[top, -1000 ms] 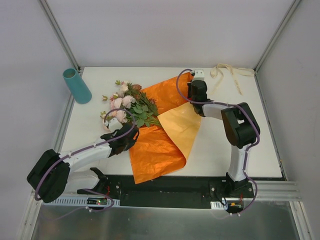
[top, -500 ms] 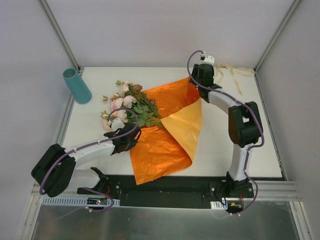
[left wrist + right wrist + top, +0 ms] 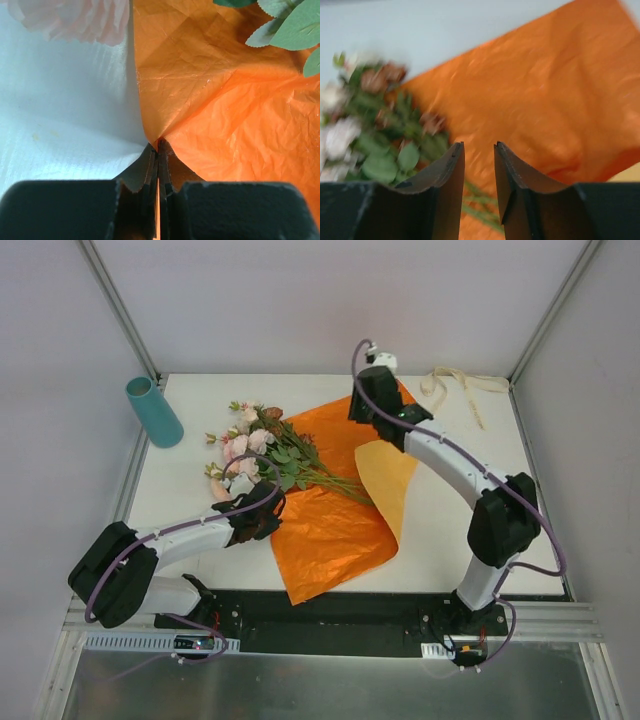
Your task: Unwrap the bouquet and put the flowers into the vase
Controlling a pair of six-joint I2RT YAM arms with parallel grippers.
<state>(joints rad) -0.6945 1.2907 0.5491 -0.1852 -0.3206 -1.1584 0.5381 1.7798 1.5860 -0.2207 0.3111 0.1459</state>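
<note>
With my left claw (image 3: pixel 158 146) pinched shut on the orange paper (image 3: pixel 330 530) at its left edge and my right claw (image 3: pixel 479 146) ajar and empty, a tug could drag the flowers (image 3: pixel 262 445) off.

Cream ribbon (image 3: pixel 490 383), loosely looped, at the far right corner of the white table (image 3: pixel 180 490). Black mounting strip (image 3: pixel 330 615) along the near edge.

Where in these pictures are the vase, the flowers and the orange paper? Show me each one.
vase (image 3: pixel 155 412), top external view, middle of its teal side wall.
flowers (image 3: pixel 250 442), top external view, on a pale pink rose head.
orange paper (image 3: pixel 235 130), left wrist view, bare crinkled sheet right of the fold.
</note>
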